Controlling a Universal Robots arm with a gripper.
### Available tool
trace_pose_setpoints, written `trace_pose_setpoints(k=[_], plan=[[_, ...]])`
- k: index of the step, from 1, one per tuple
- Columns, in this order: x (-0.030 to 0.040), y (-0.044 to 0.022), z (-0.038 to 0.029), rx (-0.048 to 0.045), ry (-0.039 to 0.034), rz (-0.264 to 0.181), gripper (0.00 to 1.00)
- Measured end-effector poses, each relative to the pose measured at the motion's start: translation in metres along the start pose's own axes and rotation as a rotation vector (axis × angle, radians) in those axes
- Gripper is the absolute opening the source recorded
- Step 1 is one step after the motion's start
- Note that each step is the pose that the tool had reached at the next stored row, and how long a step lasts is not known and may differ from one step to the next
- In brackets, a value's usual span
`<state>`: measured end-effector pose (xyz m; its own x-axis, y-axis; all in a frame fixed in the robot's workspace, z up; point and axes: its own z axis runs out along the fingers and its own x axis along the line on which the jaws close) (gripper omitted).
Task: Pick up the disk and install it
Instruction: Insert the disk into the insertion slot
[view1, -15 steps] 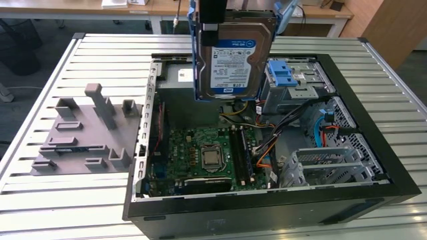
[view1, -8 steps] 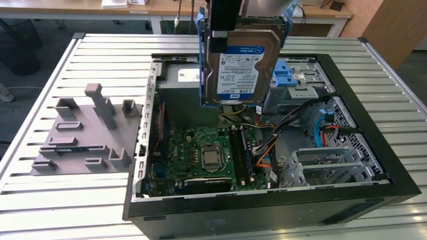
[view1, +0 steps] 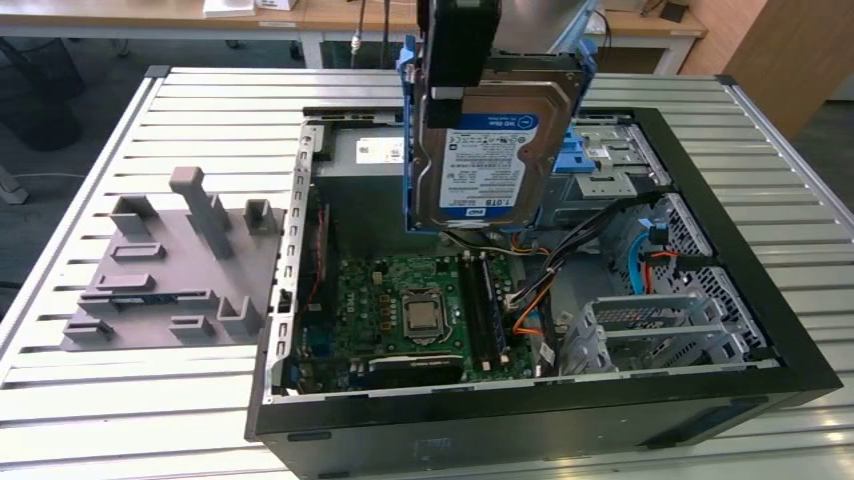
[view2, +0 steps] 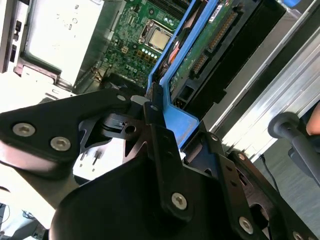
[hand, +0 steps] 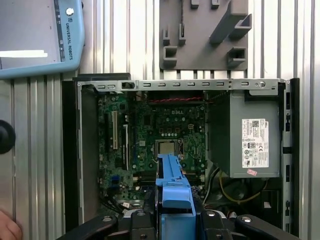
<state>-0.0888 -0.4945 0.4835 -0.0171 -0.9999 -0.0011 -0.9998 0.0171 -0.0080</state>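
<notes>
The gripper (view2: 150, 112) is holding the disk (view1: 487, 160) upright above the open case (view1: 754, 300). Its fingers (view2: 159, 145) are clamping the edge of the disk's blue carrier, with no gap showing. In the exterior view the disk is hanging over the far middle of the case. The case is lying on the table (view1: 200, 110) and holding the motherboard (view1: 400, 305) in its middle, a power supply (hand: 245, 135), and a drive cage (view1: 654, 330) at the exterior view's near right. A grey fixture (view1: 167, 270) is sitting beside the case on the exterior view's left.
</notes>
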Motion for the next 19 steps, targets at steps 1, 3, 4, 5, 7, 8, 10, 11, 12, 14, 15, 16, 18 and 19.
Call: trace_pose_setpoints(k=[1, 3, 4, 5, 7, 8, 10, 11, 12, 14, 15, 16, 18, 19], plan=[[0.0006, -0.0022, 0.0003, 0.0, 0.0, 0.0, 0.36], [0.0015, -0.0066, 0.0005, -0.0001, 0.0003, 0.0, 0.36], [0.0019, -0.0084, 0.0009, -0.0001, 0.0002, 0.0, 0.36], [0.002, -0.0093, 0.0012, 0.0, 0.0001, 0.0, 0.36], [0.0021, -0.0094, 0.0012, -0.0001, 0.0003, 0.0, 0.36], [0.0021, -0.0094, 0.0012, -0.0001, 0.0003, 0.0, 0.36], [0.0021, -0.0094, 0.0012, -0.0001, 0.0003, 0.0, 0.36], [0.0025, -0.0094, 0.0013, 0.0, 0.0001, 0.0, 0.36], [0.0031, -0.0095, 0.0013, 0.0, 0.0001, 0.0, 0.36], [0.0046, -0.0095, 0.0013, -0.0001, 0.0002, 0.0, 0.36], [0.0056, -0.0095, 0.0013, 0.0, 0.0002, 0.0, 0.36], [0.0067, -0.0095, 0.0013, -0.0001, 0.0002, 0.0, 0.36], [0.0092, -0.0096, 0.0014, 0.0, 0.0002, 0.0, 0.36], [0.0105, -0.0096, 0.0015, 0.0, 0.0002, 0.0, 0.36]])
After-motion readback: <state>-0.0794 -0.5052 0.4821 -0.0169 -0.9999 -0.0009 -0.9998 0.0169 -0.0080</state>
